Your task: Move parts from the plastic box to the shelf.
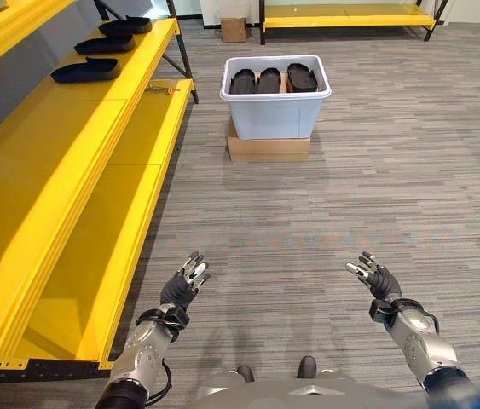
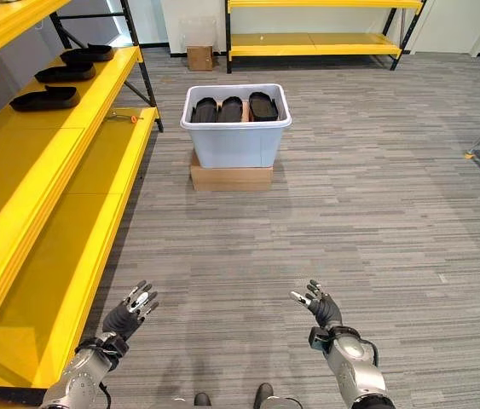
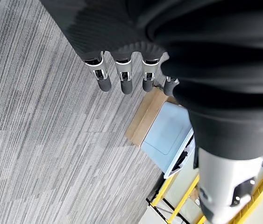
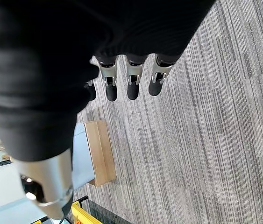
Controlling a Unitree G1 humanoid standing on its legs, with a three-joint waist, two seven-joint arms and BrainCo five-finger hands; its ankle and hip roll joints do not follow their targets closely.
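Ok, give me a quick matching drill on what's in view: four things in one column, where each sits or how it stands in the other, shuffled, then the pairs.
Things:
1. plastic box
2. black parts on the shelf
3. black parts in the box
4. left hand and right hand

Places or states:
A. lying in a row on the yellow shelf at the robot's left
B. open, holding nothing, raised over the carpet
C. resting on a low cardboard base on the floor
D. standing side by side inside the white bin

Pairs: 1-C, 2-A, 3-D, 4-B
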